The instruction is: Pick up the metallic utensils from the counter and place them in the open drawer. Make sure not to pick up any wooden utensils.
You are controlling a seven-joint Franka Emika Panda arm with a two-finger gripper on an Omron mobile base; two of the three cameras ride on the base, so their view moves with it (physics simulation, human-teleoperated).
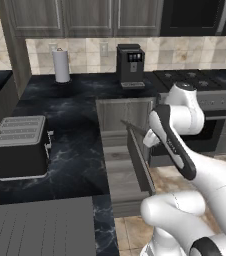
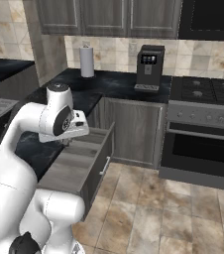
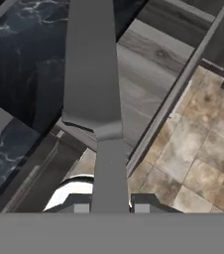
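My gripper (image 3: 111,208) is shut on the handle of a grey metallic utensil (image 3: 91,74) with a broad flat blade that points away from the hand. In the left base view the gripper (image 1: 147,136) hangs over the open drawer (image 1: 125,172), and the slim utensil (image 1: 132,128) sticks out up and to the left. Grey wood-grain inside of the drawer (image 3: 148,59) lies under the blade, beside the black marbled counter (image 3: 20,59). The right base view has the hand above the drawer (image 2: 77,163). The wooden utensils are out of view.
A toaster (image 1: 20,145) stands on the counter (image 1: 75,115) at the left. A paper towel roll (image 1: 61,65) and a coffee machine (image 1: 131,65) stand at the back wall. The stove with its oven (image 2: 203,134) is on the right, over tiled floor (image 2: 148,213).
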